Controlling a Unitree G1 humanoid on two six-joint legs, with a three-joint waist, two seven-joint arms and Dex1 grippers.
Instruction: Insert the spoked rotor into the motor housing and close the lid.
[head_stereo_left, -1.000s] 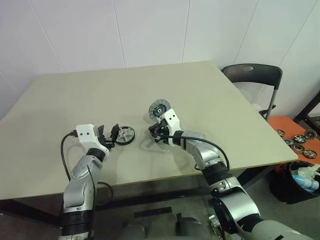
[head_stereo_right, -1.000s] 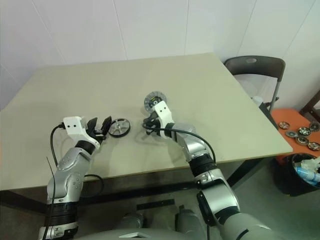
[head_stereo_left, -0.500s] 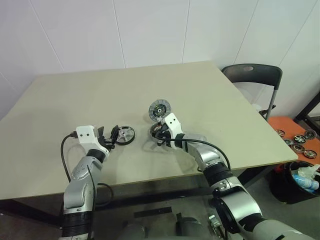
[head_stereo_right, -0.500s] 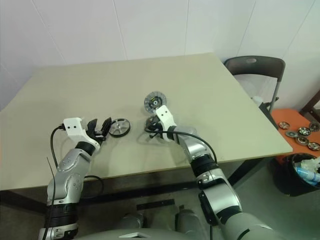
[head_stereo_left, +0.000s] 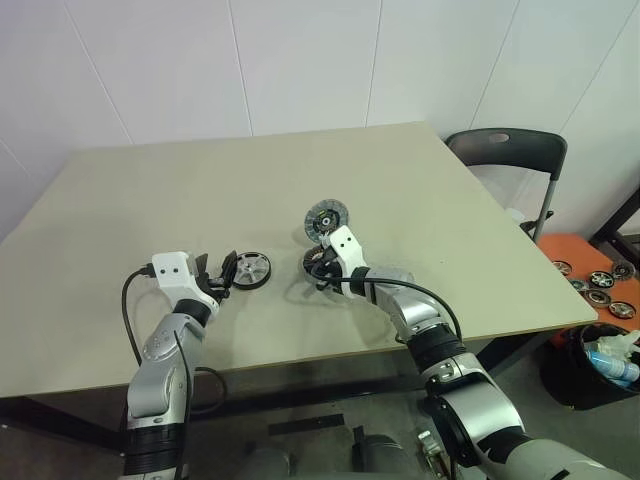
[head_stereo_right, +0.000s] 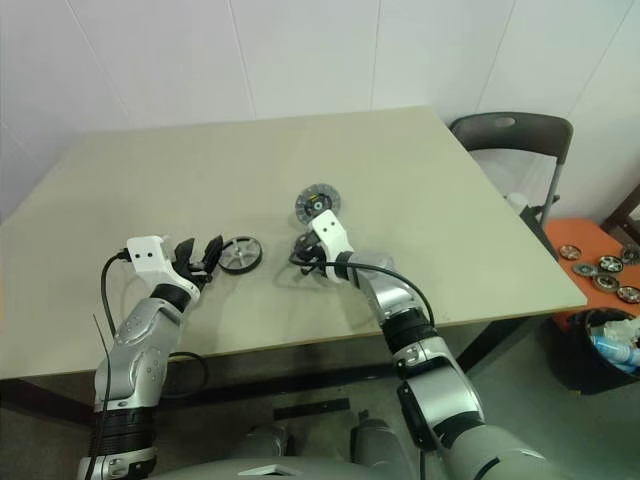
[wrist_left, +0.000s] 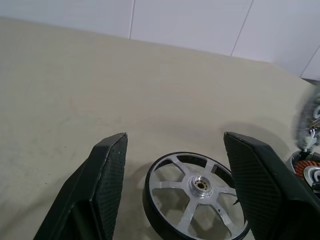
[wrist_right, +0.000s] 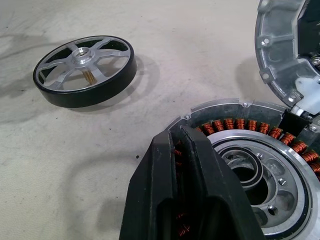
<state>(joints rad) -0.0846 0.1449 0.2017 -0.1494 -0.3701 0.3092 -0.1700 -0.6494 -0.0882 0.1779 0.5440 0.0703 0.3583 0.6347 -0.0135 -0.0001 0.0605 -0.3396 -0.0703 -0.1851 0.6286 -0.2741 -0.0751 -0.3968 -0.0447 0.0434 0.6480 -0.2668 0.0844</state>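
The spoked rotor (head_stereo_left: 250, 270) lies flat on the table, silver with a dark rim. My left gripper (wrist_left: 175, 138) stands open just to its left, not touching it. To its right sits the motor housing (wrist_right: 272, 186), its coppery windings showing. The lid (head_stereo_left: 326, 217) stands upright, open, at the housing's far edge. My right gripper (wrist_right: 182, 131) rests on the housing's near rim. Its fingers (wrist_right: 165, 170) are almost together, with a thin slit between them over the windings.
The tan table (head_stereo_left: 150, 190) has bare room behind and to the left. A black chair (head_stereo_left: 505, 150) stands past its right edge. Lower right are an orange surface (head_stereo_left: 575, 255) with small wheels and a black bin (head_stereo_left: 590, 365).
The housing and its lid have shifted slightly to the right with my right gripper. The left gripper and the rotor have stayed where they were.
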